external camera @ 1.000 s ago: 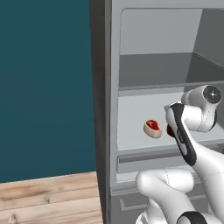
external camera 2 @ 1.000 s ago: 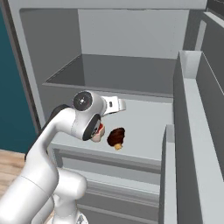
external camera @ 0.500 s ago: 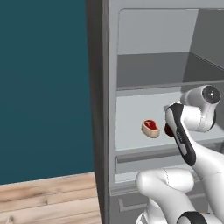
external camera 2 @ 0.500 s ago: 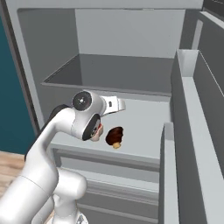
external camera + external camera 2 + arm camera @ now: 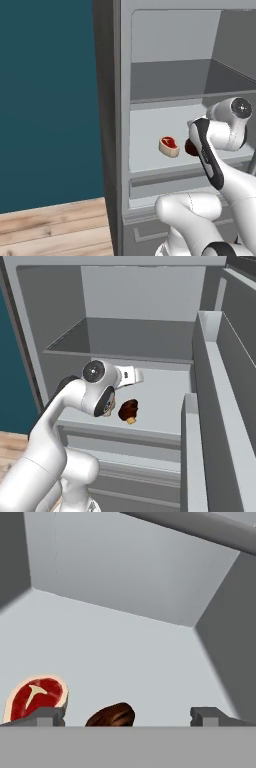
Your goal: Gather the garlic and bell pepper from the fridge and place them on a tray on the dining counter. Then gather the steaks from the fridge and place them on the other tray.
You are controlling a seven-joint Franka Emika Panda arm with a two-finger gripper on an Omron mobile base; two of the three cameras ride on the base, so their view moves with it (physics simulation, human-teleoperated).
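The fridge (image 5: 113,130) stands open, and both steaks lie on its middle shelf (image 5: 165,401). The raw red steak (image 5: 169,146) with a cream rim lies to the left. The dark brown steak (image 5: 128,410) lies just right of it, half hidden behind my arm in the left base view. In the hand view my gripper (image 5: 129,718) is open, with nothing between its fingertips. It hovers close above the brown steak (image 5: 112,715), with the raw steak (image 5: 36,698) off to the left. The garlic, bell pepper, trays and dining counter are out of view.
The upper shelf (image 5: 135,341) hangs low over the hand. The open fridge door with its bins (image 5: 210,406) stands close on the right. A drawer front (image 5: 165,182) runs below the middle shelf. A teal wall (image 5: 47,100) and wood floor (image 5: 50,230) lie left of the fridge.
The whole picture has shifted slightly left in both base views, so the camera has moved a little. The steaks lie as before and the gripper stays open.
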